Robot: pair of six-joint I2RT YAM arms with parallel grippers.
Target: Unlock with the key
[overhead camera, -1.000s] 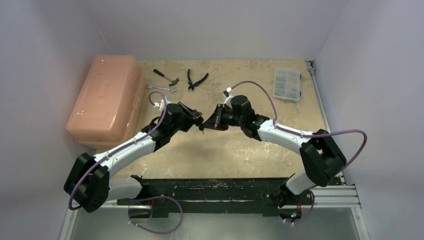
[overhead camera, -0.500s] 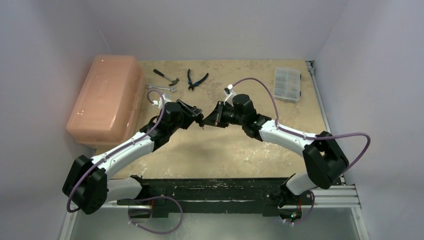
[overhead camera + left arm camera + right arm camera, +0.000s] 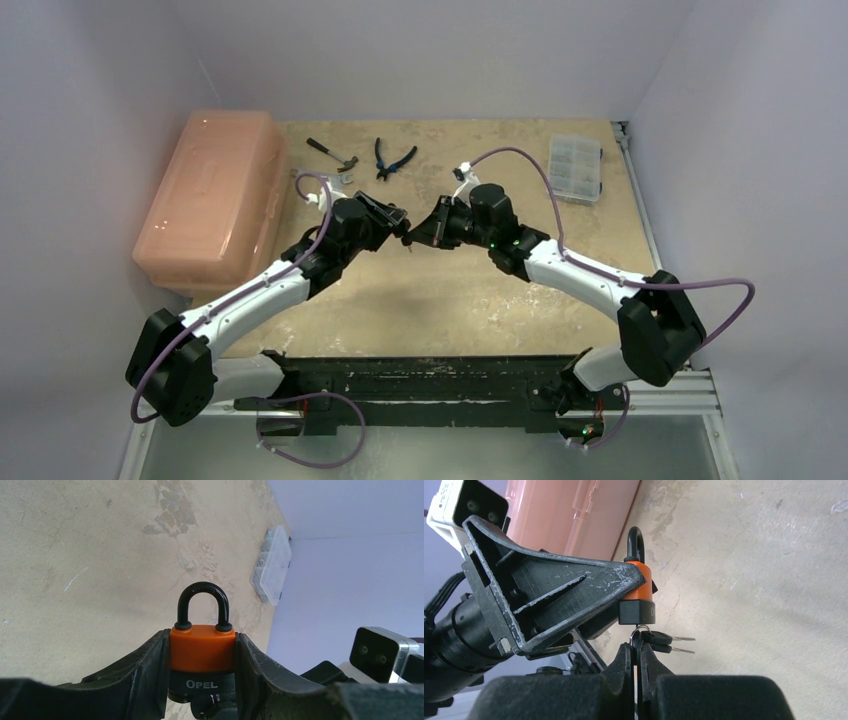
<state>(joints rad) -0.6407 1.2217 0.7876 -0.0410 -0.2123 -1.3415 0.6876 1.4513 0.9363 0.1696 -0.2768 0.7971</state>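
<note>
Reaching inward, L fingers point(image 3: 145, 667) clamp padlock point(image 3: 202, 647), R fingers point(image 3: 623, 666) pinch keys point(image 3: 658, 640) beneath.

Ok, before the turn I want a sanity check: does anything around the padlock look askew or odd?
Nothing stands out. The padlock sits square in the left gripper, shackle shut. Beneath it the right gripper is shut at the key ring, two spare keys jutting to one side. Whether a key is seated is hidden.
</note>
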